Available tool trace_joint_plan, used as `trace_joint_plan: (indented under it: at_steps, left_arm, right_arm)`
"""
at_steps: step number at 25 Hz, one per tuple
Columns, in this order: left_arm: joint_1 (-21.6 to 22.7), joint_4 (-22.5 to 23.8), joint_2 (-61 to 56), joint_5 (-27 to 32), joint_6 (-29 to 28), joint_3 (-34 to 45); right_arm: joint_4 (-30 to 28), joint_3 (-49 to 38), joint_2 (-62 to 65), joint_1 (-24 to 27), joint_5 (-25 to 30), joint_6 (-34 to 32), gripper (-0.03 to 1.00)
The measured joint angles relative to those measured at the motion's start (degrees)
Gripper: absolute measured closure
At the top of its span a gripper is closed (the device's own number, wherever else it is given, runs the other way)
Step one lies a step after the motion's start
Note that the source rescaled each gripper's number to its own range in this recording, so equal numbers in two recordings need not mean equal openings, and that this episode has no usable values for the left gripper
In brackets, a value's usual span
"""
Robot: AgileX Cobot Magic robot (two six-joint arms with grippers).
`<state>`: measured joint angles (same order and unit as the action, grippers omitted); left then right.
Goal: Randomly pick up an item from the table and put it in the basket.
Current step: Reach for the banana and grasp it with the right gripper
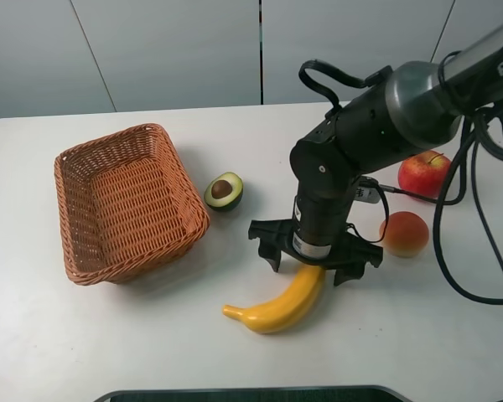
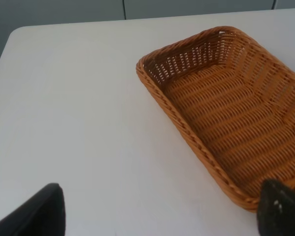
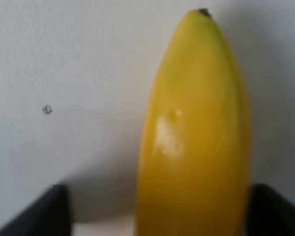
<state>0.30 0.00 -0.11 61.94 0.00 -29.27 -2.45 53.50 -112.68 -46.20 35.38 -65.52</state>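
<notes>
At the front of the table (image 1: 151, 335), right of the basket (image 1: 184, 188), the banana (image 1: 281, 308) lies flat on the white surface. The right arm reaches in from the far right with its wrist turned straight down over the banana's upper end. The right gripper (image 1: 312, 270) is spread wide, one finger on each side of the fruit, not clamped on it. The left gripper (image 2: 160, 211) hangs above bare tabletop beside the basket's rim, fingertips well apart and holding nothing. A halved avocado (image 1: 224, 190) sits just beside the basket.
</notes>
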Motion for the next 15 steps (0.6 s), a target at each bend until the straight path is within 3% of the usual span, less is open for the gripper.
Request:
trace_joint_plan:
  at_steps: [2,15]
  left_arm:
    - [0.0,0.0,0.0,0.0,0.0,0.0]
    - [0.0,0.0,0.0,0.0,0.0,0.0]
  right_arm:
    - [0.0,0.0,0.0,0.0,-0.2,0.0,0.93]
    - [0.0,0.1,-0.5,0.0,-0.4,-0.4,0.97]
